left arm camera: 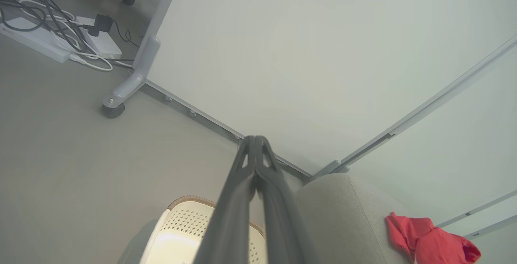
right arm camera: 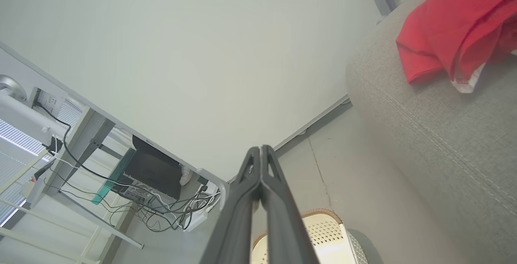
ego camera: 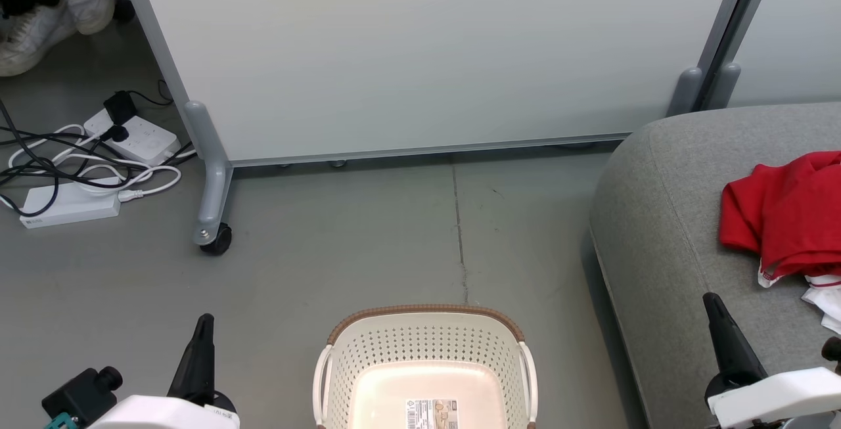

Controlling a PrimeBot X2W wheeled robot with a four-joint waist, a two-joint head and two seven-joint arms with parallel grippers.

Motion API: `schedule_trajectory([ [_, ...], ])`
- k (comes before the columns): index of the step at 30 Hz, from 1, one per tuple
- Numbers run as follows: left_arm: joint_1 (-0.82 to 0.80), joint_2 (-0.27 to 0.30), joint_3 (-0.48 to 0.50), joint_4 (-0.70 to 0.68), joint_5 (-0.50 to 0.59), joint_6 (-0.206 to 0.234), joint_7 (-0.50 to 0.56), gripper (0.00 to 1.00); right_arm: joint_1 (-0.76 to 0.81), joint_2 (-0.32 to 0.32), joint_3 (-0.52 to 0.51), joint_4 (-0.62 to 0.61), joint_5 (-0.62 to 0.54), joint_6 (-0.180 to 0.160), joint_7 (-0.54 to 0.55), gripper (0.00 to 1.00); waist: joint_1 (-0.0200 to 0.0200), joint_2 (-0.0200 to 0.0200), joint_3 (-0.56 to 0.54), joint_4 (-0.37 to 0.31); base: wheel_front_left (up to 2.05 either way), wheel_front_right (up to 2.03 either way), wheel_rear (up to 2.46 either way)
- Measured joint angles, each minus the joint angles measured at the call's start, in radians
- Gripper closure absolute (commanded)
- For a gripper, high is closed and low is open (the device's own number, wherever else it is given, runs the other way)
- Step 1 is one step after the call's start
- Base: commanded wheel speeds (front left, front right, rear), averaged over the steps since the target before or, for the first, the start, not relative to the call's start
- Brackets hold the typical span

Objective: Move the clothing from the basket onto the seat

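- One heap of bright red clothing (ego camera: 782, 212), with white trim at its lower edge, lies on the grey seat (ego camera: 663, 232) at the right of the head view. The frame's right edge cuts part of it off.
- The cream basket (ego camera: 427, 316) stands on the grey floor (ego camera: 328, 251) at the bottom centre, just left of the seat. Its visible inside is bare apart from a barcode sticker (ego camera: 431, 414). Its near part falls below the frame.
- Judged from this, the moving step looks finished or almost so: no garment shows in the basket, and red fabric rests on the seat.
- The next move probably calls for a look into the hidden near part of the basket. If nothing is there, no further grasp is needed.
- The left gripper (ego camera: 199, 357) stands at the lower left, pointing up the view, beside the basket but apart from it. In the left wrist view its two dark fingers press together at the tips with nothing between them.
- The right gripper (ego camera: 726, 343) stands at the lower right, over the front of the seat. In the right wrist view its fingers also meet at the tips, empty.
- The clothing lies beyond the right gripper's tip and to its right, near but not touching. It is well apart from the left gripper.
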Motion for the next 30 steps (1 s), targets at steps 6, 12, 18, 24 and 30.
schedule_trajectory([
  [6, -0.018, -0.011, 0.016, 0.011, -0.066, -0.016, 0.017, 1.00, -0.012, -0.001, -0.008, 0.014, 0.077, 0.000, 0.001, 1.00, 0.0000, 0.0000, 0.002, 0.000, 0.00, 0.00, 0.00],
  [12, -0.030, -0.023, 0.032, 0.022, -0.128, -0.029, 0.034, 1.00, -0.019, -0.001, -0.017, 0.026, 0.147, 0.000, 0.010, 1.00, 0.0000, 0.0000, 0.004, 0.000, 0.00, 0.00, 0.00],
  [18, -0.041, -0.034, 0.047, 0.032, -0.187, -0.045, 0.052, 1.00, -0.030, -0.001, -0.026, 0.037, 0.214, 0.000, 0.013, 1.00, 0.0000, 0.0000, 0.006, -0.001, 0.00, 0.00, 0.00],
  [24, -0.060, -0.043, 0.061, 0.041, -0.243, -0.058, 0.068, 1.00, -0.036, -0.001, -0.035, 0.049, 0.277, 0.000, 0.019, 1.00, 0.0000, 0.0000, 0.009, -0.001, 0.00, 0.00, 0.00],
  [30, -0.071, -0.054, 0.075, 0.050, -0.296, -0.071, 0.082, 1.00, -0.046, -0.001, -0.044, 0.059, 0.337, -0.001, 0.022, 1.00, 0.0000, 0.0000, 0.011, -0.001, 0.00, 0.00, 0.00],
])
